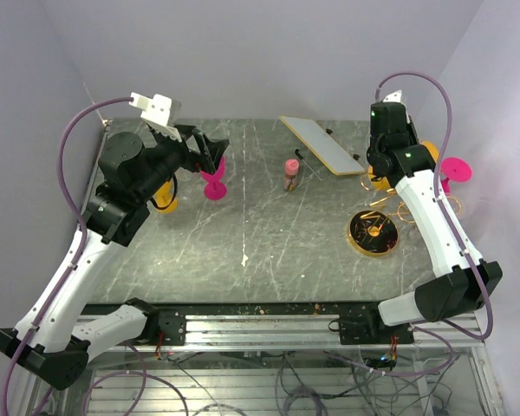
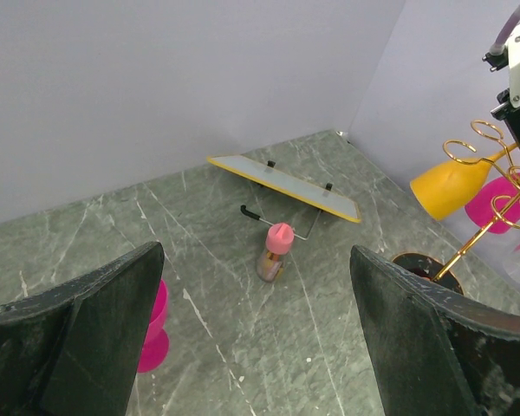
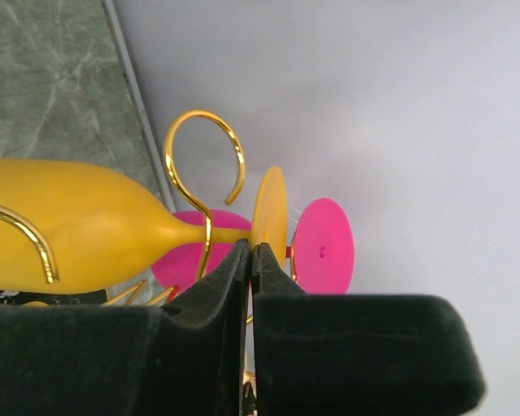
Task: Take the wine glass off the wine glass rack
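Note:
The gold wire wine glass rack [image 1: 374, 232] stands at the right, its curled loop [image 3: 204, 165] close in the right wrist view. A yellow wine glass [image 3: 78, 225] hangs sideways in that loop, with its round foot [image 3: 270, 212] on the far side. A pink wine glass [image 3: 322, 247] hangs behind it. My right gripper [image 3: 250, 247] is shut, its tips closed on the yellow stem beside the foot. My left gripper [image 1: 210, 156] is open at the far left, above another pink wine glass [image 1: 214, 186] standing on the table.
A flat white board [image 1: 322, 145] lies propped at the back centre. In front of it stands a small bottle with a pink cap [image 1: 290, 173]. A yellow glass [image 1: 165, 196] sits behind the left arm. The side walls are close to both arms.

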